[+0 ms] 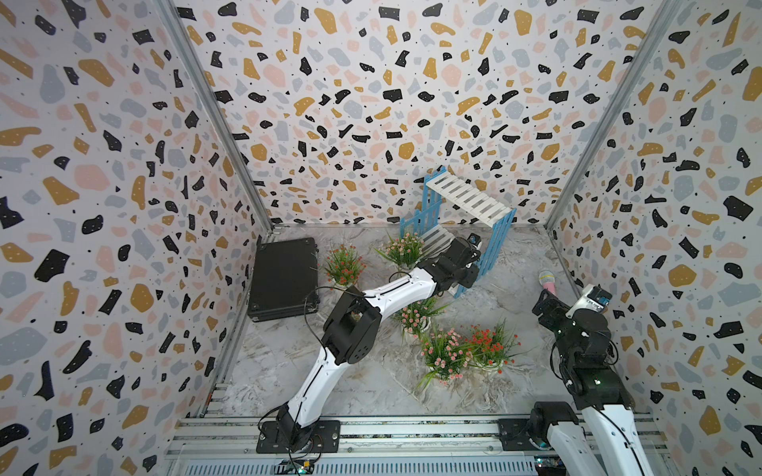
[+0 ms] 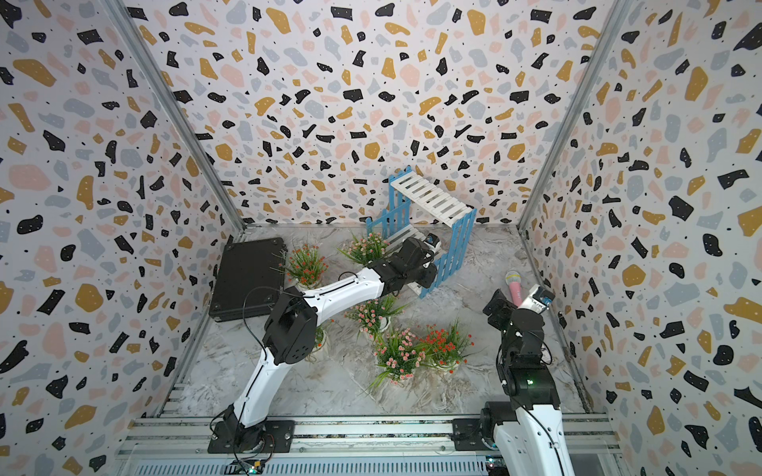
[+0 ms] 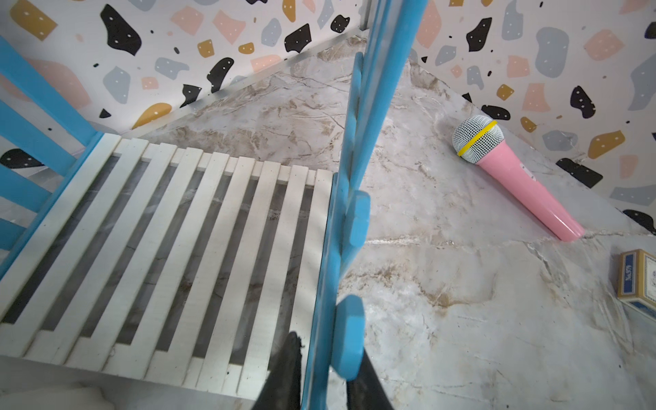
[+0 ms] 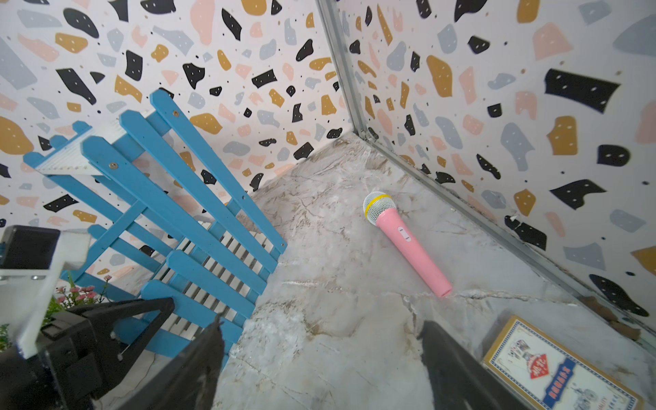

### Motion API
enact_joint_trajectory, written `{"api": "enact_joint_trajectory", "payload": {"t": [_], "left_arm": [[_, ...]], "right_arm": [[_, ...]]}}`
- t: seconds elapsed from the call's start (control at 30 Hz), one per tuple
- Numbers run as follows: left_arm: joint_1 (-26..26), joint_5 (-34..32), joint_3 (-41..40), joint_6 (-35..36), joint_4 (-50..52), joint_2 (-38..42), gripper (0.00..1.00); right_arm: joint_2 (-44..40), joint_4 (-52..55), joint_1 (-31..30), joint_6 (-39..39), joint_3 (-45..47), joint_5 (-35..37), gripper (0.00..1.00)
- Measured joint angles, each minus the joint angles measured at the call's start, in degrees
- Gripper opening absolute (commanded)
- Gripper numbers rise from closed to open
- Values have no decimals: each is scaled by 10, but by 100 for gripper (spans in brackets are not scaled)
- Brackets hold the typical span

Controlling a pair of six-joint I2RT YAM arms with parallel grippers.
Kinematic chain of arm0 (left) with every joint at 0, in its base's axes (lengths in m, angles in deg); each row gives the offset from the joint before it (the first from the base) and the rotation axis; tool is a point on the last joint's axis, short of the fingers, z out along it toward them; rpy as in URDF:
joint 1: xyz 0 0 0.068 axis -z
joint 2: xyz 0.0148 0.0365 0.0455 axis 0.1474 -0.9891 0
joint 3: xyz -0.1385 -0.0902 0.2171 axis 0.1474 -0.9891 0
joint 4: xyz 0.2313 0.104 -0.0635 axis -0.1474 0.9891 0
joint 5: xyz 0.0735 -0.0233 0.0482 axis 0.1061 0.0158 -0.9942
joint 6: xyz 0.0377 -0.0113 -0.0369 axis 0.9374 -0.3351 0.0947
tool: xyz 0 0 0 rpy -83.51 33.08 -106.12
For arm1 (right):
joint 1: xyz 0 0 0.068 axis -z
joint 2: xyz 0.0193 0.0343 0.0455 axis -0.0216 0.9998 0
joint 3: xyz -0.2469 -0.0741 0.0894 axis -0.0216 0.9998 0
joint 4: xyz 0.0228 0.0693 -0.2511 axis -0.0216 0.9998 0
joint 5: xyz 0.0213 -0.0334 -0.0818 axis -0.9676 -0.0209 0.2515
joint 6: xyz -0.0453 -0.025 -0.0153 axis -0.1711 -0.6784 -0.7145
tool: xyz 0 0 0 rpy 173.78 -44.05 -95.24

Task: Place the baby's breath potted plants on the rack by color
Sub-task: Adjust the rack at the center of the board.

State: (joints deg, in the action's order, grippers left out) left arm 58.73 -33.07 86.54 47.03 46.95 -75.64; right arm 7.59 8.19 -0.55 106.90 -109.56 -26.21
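Potted plants [image 1: 445, 356] all stand on the counter [image 1: 371, 387]. A red-flowered one [image 1: 344, 266] is just beside the black case [image 1: 284, 278]. A pink one [image 1: 404, 249] stands at the left front of the rack [image 1: 466, 202], with its leaves close to the lower shelf. Another pink one [image 1: 416, 315] sits mid-counter, partly under the left arm [image 1: 396, 288]. Nearer the front, a pink one and a red one [image 1: 492, 344] stand side by side, their leaves mingling. A sixth [image 2: 321, 338] is mostly hidden behind that arm's elbow in a top view, and its flower colour cannot be told.

The rack stands at the back of the counter, turned at an angle to the back wall. The left jaws are clamped on its blue right side frame, low down near the front. The left wrist view shows one black finger [image 3: 284, 372] on each side of the pickets.

The right arm [image 1: 585, 342] hangs near the right wall. The right jaws are spread wide with only bare counter between them. A pink toy microphone [image 4: 408, 241] and a card box [image 4: 561, 369] lie close by.
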Motion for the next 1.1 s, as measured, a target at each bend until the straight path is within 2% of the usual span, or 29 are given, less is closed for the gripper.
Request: {"api": "enact_joint_trajectory", "payload": {"t": [0.07, 0.2, 0.3, 0.37, 0.4, 0.47, 0.6, 0.83, 0.93, 1.1], "left_arm": [[6, -18, 7, -17, 4, -4, 22], [19, -43, 36, -40, 14, -18, 39], [24, -44, 40, -44, 14, -17, 66], [25, -40, 36, -43, 15, -15, 75], [26, -36, 30, -40, 16, -11, 83], [27, -26, 11, -32, 19, 2, 91], [27, -6, -44, -16, 24, 57, 96], [1, 40, -133, -2, 26, 207, 97], [-25, 57, -156, -3, 28, 270, 97], [-69, 73, -182, -11, 37, 344, 96]], "right_arm": [[-5, 4, 0, 4, 0, 5, 88], [-5, 12, 0, 6, 0, 10, 88], [-3, 16, 0, 6, 0, 9, 91], [3, 15, 0, 4, 0, 5, 94], [8, 15, 0, 3, 0, 2, 95], [25, 15, 0, 2, -1, -8, 97], [83, 15, 0, -4, -12, -43, 97], [189, 9, -9, -7, -50, -103, 94], [233, 1, -38, -10, -82, -106, 93], [327, -12, -120, -22, -165, -85, 92]]}}
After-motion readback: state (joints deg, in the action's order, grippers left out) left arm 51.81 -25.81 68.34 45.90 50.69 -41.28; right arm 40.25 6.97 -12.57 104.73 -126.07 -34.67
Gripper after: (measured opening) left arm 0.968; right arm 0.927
